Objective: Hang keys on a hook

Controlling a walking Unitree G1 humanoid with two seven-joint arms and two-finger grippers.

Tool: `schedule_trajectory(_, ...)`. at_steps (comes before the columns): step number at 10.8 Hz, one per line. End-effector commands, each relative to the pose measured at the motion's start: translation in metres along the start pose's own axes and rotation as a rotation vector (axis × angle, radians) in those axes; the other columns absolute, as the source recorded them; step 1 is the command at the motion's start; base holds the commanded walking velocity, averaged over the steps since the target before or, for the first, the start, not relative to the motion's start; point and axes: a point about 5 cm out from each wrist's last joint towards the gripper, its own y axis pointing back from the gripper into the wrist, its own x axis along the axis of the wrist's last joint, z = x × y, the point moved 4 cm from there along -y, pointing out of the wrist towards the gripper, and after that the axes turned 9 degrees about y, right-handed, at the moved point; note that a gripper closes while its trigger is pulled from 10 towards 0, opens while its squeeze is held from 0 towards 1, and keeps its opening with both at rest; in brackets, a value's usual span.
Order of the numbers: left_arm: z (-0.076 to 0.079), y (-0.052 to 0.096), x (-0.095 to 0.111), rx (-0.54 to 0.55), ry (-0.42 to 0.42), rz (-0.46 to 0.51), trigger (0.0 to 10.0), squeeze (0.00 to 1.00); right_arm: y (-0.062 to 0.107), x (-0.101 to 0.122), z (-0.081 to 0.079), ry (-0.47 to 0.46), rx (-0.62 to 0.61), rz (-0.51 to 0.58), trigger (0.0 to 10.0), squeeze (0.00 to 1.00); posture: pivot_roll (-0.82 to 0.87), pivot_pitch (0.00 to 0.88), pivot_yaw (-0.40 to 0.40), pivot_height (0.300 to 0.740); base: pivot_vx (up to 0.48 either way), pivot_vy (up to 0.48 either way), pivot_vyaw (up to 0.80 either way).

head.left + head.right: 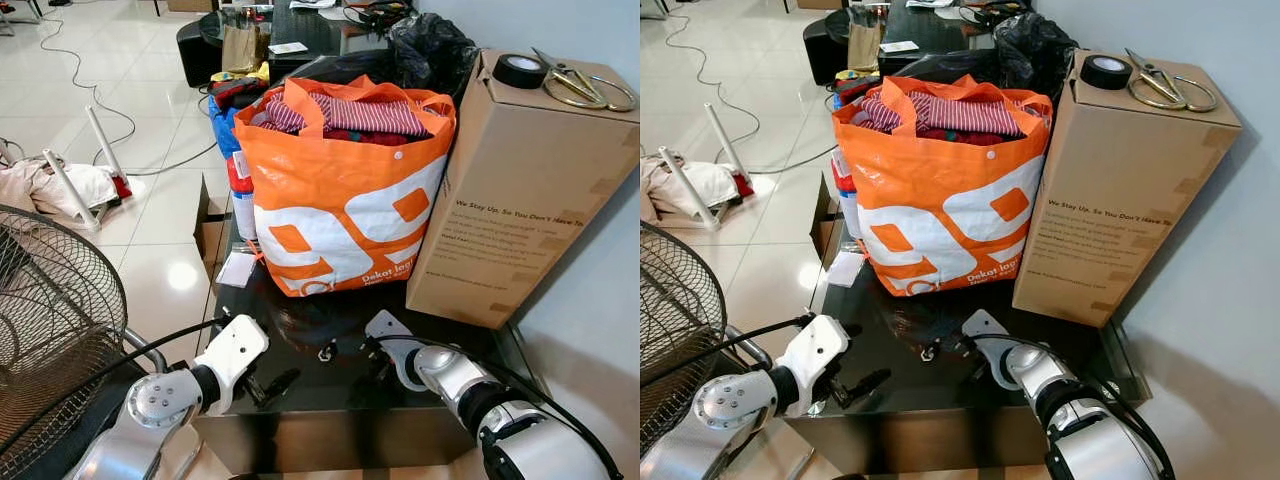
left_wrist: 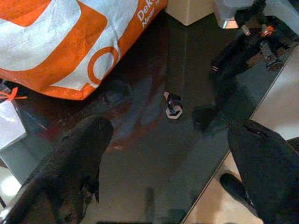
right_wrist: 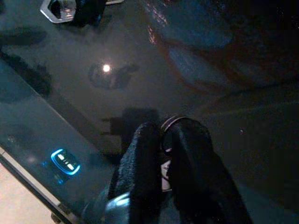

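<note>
One set of keys (image 1: pixel 327 352) lies on the dark glass bench (image 1: pixel 330 400), between both end effectors and in front of one orange bag (image 1: pixel 340 190). Left end effector (image 2: pixel 170 154) hovers near, fingers spread, empty. Right end effector (image 3: pixel 163 140) has fingers pressed together over a small ring-like item; we cannot tell what it is. We see no hook. Risk, in our judgement: keys skate on slick glass under a closing pinch. One cardboard box (image 1: pixel 520 190) stands beside the bag.

Two head cameras look forward and down at a dark desk (image 1: pixel 330 385) from above. Each wrist camera looks closely along its claw at that same glossy desk.
</note>
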Motion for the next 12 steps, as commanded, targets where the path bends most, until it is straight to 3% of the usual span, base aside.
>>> schedule_trajectory(1,-0.003,-0.002,0.006,0.011,-0.021,0.012,10.0,0.08,0.002,-0.001,0.007,-0.004,-0.018,-0.006,0.0,0.00,-0.08,0.000,-0.024,0.740,0.000,0.000,0.00)
schedule_trajectory(5,-0.011,-0.019,0.020,0.012,-0.047,0.054,10.0,0.08,0.013,0.018,0.033,-0.067,-0.103,0.127,0.0,0.00,-0.13,0.000,0.012,0.740,0.000,0.000,0.00)
schedule_trajectory(7,-0.015,-0.025,0.026,0.010,-0.064,0.071,10.0,0.08,0.020,0.026,0.043,-0.127,-0.138,0.223,0.0,0.00,-0.14,0.000,0.035,0.740,0.000,0.000,0.00)
schedule_trajectory(8,-0.017,-0.026,0.030,0.009,-0.063,0.086,10.0,0.09,0.029,0.035,0.054,-0.202,-0.160,0.318,0.0,0.00,-0.14,0.000,0.039,0.740,0.000,0.000,0.00)
schedule_trajectory(9,-0.018,-0.026,0.035,0.009,-0.042,0.112,10.0,0.09,0.041,0.042,0.065,-0.262,-0.193,0.412,0.0,0.00,-0.13,0.000,0.047,0.740,0.000,0.000,0.00)
schedule_trajectory(10,-0.021,-0.023,0.043,0.022,-0.001,0.159,10.0,0.09,0.070,0.049,0.070,-0.303,-0.249,0.554,0.0,0.00,-0.12,0.000,0.045,0.740,0.000,0.000,0.00)
schedule_trajectory(12,-0.030,-0.015,0.052,0.090,0.011,0.215,10.0,0.08,0.109,0.054,0.069,-0.303,-0.411,0.626,0.0,0.00,-0.08,0.000,0.018,0.740,0.000,0.000,0.00)
